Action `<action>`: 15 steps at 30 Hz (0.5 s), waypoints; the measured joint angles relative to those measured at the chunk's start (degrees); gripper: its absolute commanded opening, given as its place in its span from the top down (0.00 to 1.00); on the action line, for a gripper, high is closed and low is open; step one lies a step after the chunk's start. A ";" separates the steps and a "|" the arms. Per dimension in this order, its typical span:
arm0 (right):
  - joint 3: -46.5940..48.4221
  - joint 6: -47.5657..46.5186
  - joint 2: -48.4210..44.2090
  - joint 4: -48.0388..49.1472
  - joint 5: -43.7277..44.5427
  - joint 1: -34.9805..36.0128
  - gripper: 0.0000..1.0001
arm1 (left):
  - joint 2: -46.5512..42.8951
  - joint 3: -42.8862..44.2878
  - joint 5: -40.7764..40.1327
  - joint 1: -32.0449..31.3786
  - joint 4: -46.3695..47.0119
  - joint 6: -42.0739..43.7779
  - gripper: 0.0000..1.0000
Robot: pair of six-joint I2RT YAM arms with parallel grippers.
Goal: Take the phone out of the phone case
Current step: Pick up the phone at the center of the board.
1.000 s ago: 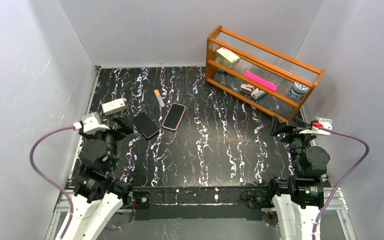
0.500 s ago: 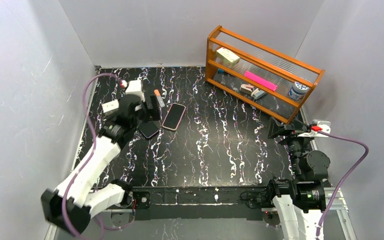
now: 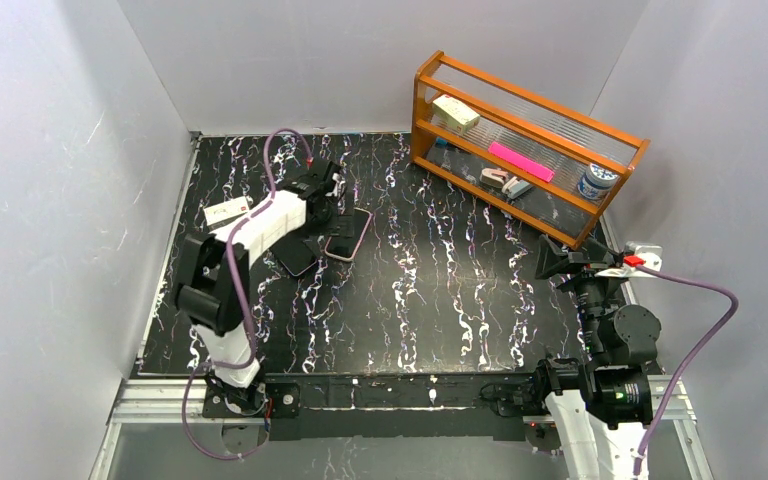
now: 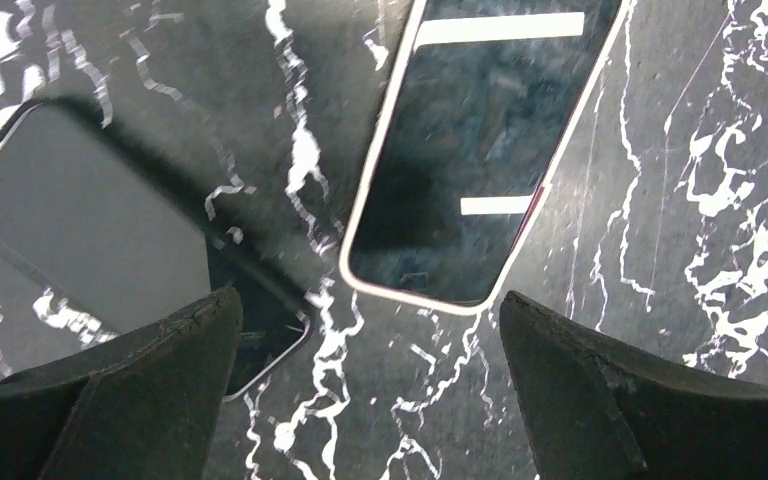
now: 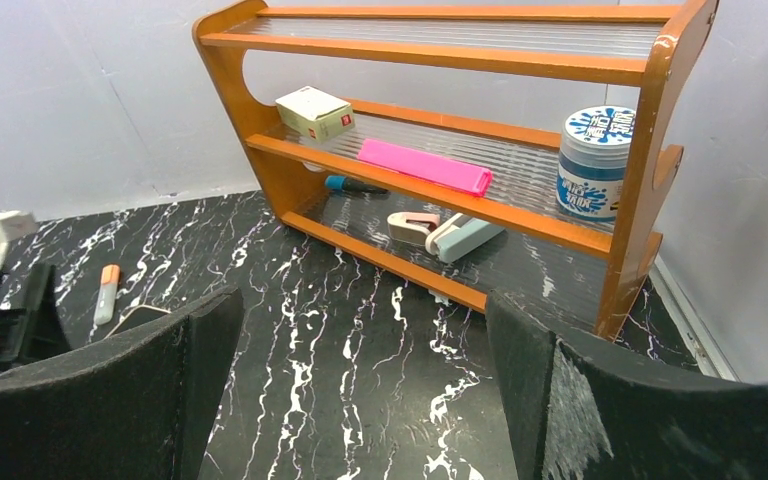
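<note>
While its two black fingers stand spread wide with nothing between them, the left gripper (image 4: 365,310) hangs low over the near end of the black-screened phone (image 4: 480,150) in its thin pale pink case (image 4: 365,200), with no contact that the wrist view shows. That phone lies flat and screen-up on the black, white-veined marble-look table top (image 3: 440,300), well to the left of the orange wooden shelf rack (image 3: 421,120) and nearer the arm bases than the rack's left end. Its glass is dark and glossy and mirrors two bright strips of light. The case shows only as a narrow pale rim round the edge, darker red along one long side. The long axis runs away from the arm bases, with the far end leaning toward the rack; which end is the phone's top I cannot tell. Just beside it, on the side away from the rack, lies a second, all-dark flat handset (image 4: 80,230), its far end leaning the other way, apart from the cased phone. Farther still from the rack sits a small white box (image 3: 227,211). The right gripper (image 5: 362,300), likewise spread and empty, is held above the table in front of the rack's right end, facing shelves that carry a cream carton (image 5: 313,110), a flat pink bar (image 5: 425,166) and a blue-and-white tub (image 5: 596,160).
</note>
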 measured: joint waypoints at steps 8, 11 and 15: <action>-0.59 -0.02 -0.02 0.02 0.42 0.28 0.01 | 13.84 11.32 3.10 -0.52 -3.04 3.10 0.02; -0.68 -0.04 -0.04 0.00 0.44 0.28 0.01 | 16.41 13.64 3.45 -0.85 -4.22 4.94 0.02; -0.68 -0.07 -0.11 0.02 0.46 0.35 0.01 | 17.99 15.10 4.42 -1.57 -5.81 7.67 0.02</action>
